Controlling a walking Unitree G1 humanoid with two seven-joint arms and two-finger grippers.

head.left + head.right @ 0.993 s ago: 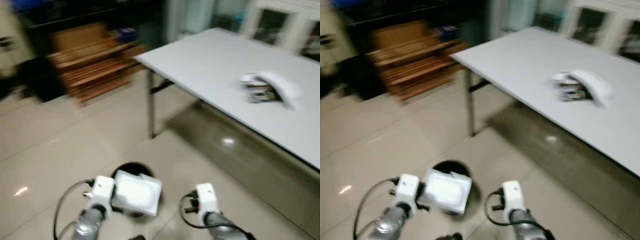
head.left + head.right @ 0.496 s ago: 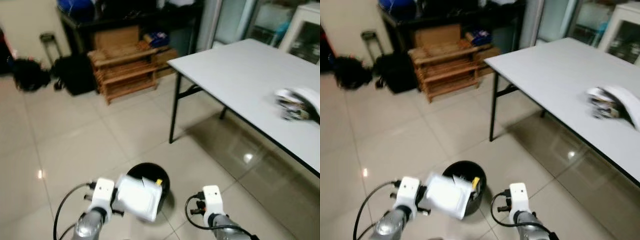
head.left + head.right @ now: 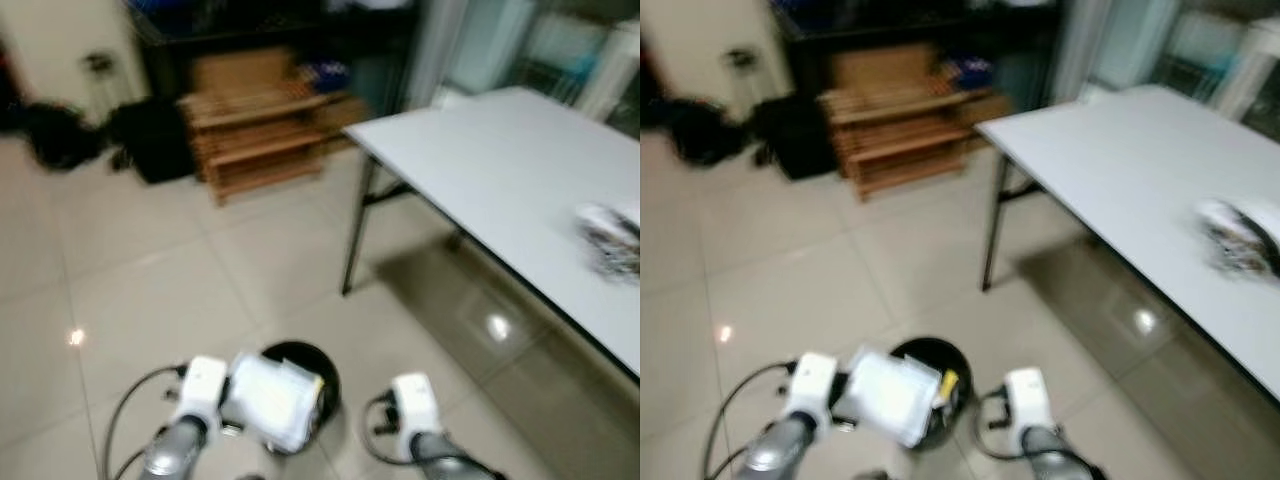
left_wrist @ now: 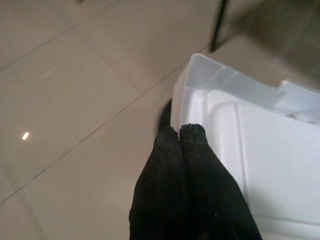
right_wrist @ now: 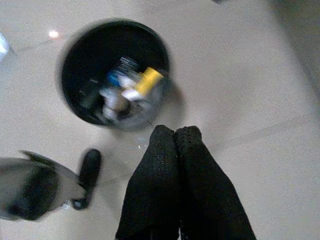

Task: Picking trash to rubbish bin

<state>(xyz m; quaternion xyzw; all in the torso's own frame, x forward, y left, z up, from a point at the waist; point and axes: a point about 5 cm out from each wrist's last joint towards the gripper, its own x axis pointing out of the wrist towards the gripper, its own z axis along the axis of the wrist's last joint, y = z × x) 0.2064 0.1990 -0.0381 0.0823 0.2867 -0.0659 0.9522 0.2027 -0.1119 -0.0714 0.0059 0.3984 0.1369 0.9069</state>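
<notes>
My left gripper (image 4: 179, 131) is shut on the rim of a white foam takeaway box (image 3: 272, 401), holding it just above a round black rubbish bin (image 3: 315, 362) on the tiled floor. The bin (image 5: 110, 70) holds several pieces of trash, among them a yellow item (image 5: 145, 80). My right gripper (image 5: 173, 132) is shut with nothing in it, hanging beside the bin on its right. More trash, a crumpled wrapper (image 3: 612, 240), lies on the white table (image 3: 490, 170) to the right.
A wooden slatted rack (image 3: 260, 135) and dark bags (image 3: 60, 135) stand against the far wall. A black table leg (image 3: 352, 235) stands beyond the bin. Open tiled floor (image 3: 150, 290) stretches to the left.
The camera has shifted a little and the picture has blurred. The left gripper still holds the foam box over the bin; the right gripper stays shut beside it.
</notes>
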